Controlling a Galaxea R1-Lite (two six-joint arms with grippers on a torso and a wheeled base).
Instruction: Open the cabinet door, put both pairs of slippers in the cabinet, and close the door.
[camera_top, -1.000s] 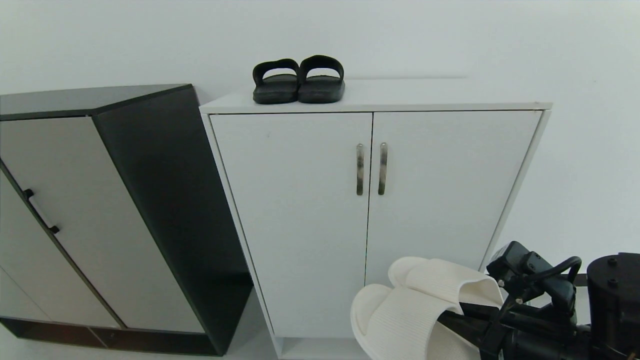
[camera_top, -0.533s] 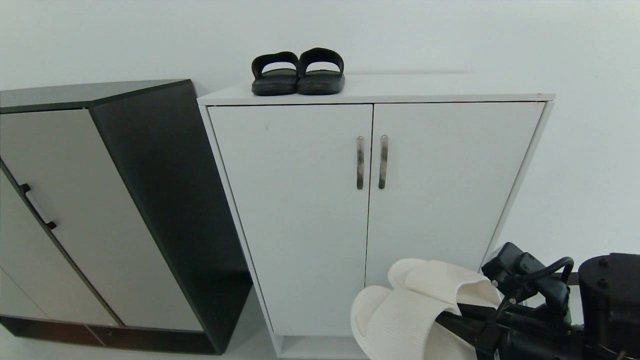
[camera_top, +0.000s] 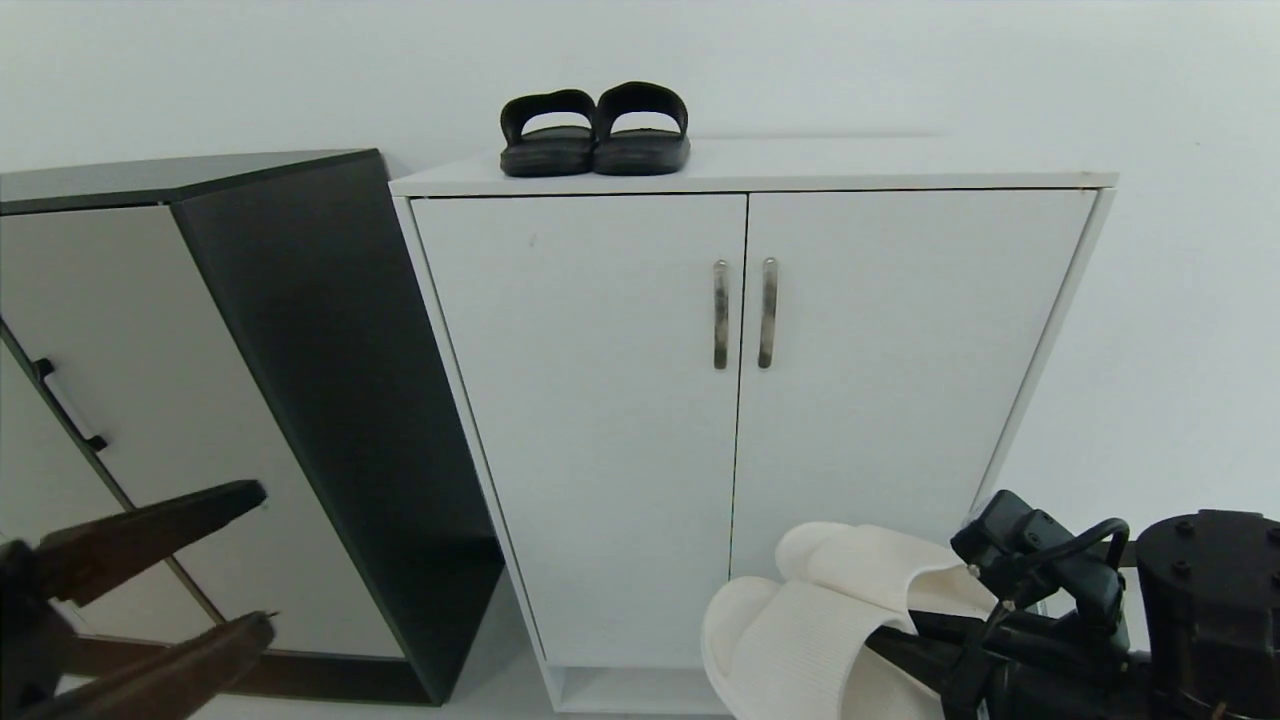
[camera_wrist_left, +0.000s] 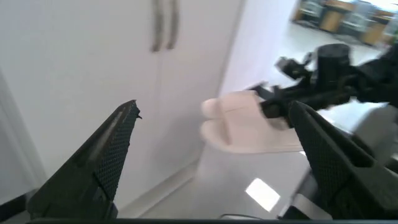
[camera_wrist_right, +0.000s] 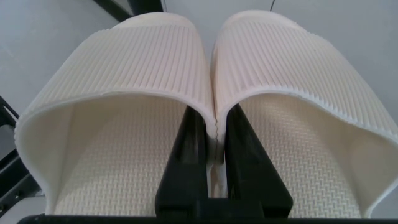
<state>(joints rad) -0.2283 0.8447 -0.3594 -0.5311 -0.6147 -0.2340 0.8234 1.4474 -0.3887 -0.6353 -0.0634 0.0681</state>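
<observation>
Currently the right gripper's (camera_wrist_right: 214, 115) black fingers (camera_wrist_right: 186, 168) are clenched on the touching inner walls of the ribbed cream slippers (camera_top: 830, 620), low before the white cabinet's (camera_top: 600, 450) right door. Its flat doors (camera_top: 890, 350) are closed, with slim metal bar handles (camera_top: 720, 314) side by side at the seam and smooth black slippers (camera_top: 595, 135) on its top. Left of it, the left gripper's (camera_top: 265, 555) tapered fingers stand spread.

Illumination in the head view is bright, diffuse and even; the white cabinet (camera_top: 600, 420) carries no hard shadow. Soft shade collects low in the gap beside the black cabinet (camera_top: 330, 400). Vertical edges lean inward toward the bottom of the frame. The left wrist view is blurred beyond the gripper's fingers, with one bright glare patch on the floor (camera_wrist_left: 264, 193). The cream slippers (camera_wrist_right: 124, 93) are evenly lit.
</observation>
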